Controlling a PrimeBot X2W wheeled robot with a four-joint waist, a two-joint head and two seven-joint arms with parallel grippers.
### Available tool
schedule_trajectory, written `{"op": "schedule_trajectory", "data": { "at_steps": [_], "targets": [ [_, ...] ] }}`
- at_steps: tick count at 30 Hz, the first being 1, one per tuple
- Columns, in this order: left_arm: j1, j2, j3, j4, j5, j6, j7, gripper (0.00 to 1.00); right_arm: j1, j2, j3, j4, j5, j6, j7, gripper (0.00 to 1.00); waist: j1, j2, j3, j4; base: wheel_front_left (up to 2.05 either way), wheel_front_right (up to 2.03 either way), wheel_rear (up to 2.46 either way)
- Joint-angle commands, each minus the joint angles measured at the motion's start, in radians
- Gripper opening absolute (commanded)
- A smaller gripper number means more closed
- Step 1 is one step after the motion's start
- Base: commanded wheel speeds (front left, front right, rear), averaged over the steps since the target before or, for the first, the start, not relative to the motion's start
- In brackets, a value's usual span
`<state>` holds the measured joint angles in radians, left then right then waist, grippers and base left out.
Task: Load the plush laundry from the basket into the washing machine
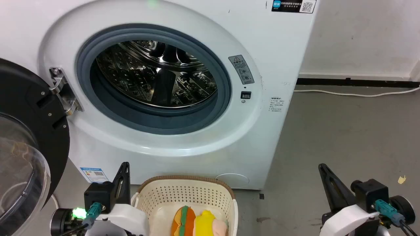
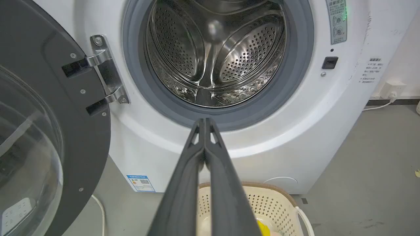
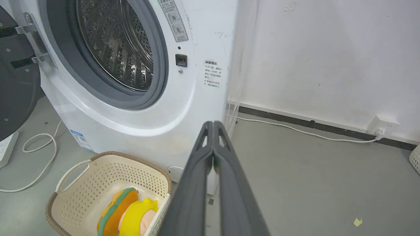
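Note:
The washing machine (image 1: pixel 279 46) stands straight ahead, its steel drum (image 1: pixel 157 72) empty and its glass door (image 1: pixel 29 131) swung open to the left. On the floor before it sits the cream basket (image 1: pixel 183 179). Inside the basket lies the burger plush (image 1: pixel 197 223), also visible in the right wrist view as the plush (image 3: pixel 126 209) in the basket (image 3: pixel 131 159). My left gripper (image 1: pixel 124 167) is left of the basket, and its shut fingertips (image 2: pixel 204 120) hold nothing. To the basket's right, over bare floor, my right gripper (image 1: pixel 323 168) is likewise shut (image 3: pixel 212 123) and empty.
The open door (image 2: pixel 49 131) takes up the space on the left. A white cable (image 1: pixel 354 94) runs along the wall base to a socket (image 3: pixel 382 124). A power strip (image 3: pixel 6 147) and looped cord (image 3: pixel 42 147) lie left of the machine. Grey floor (image 1: pixel 344 137) stretches to the right.

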<state>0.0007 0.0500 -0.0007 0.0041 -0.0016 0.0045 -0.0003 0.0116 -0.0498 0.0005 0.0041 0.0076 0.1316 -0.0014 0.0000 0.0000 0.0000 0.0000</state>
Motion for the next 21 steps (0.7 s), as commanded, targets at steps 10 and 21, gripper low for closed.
{"op": "schedule_trajectory", "data": {
  "at_steps": [10,21],
  "targets": [
    [-0.001,0.0,0.001,-0.004,0.002,-0.005,0.0,0.0,-0.012,0.0,0.0,-0.004,-0.008,-0.001,0.001,0.0,0.0,0.0,0.0,0.0,0.0,0.0,0.0],
    [-0.001,0.0,0.001,-0.004,0.002,-0.005,0.0,0.0,-0.012,0.0,0.0,-0.004,-0.008,-0.001,0.001,0.0,0.0,0.0,0.0,0.0,0.0,0.0,0.0]
  ]
}}
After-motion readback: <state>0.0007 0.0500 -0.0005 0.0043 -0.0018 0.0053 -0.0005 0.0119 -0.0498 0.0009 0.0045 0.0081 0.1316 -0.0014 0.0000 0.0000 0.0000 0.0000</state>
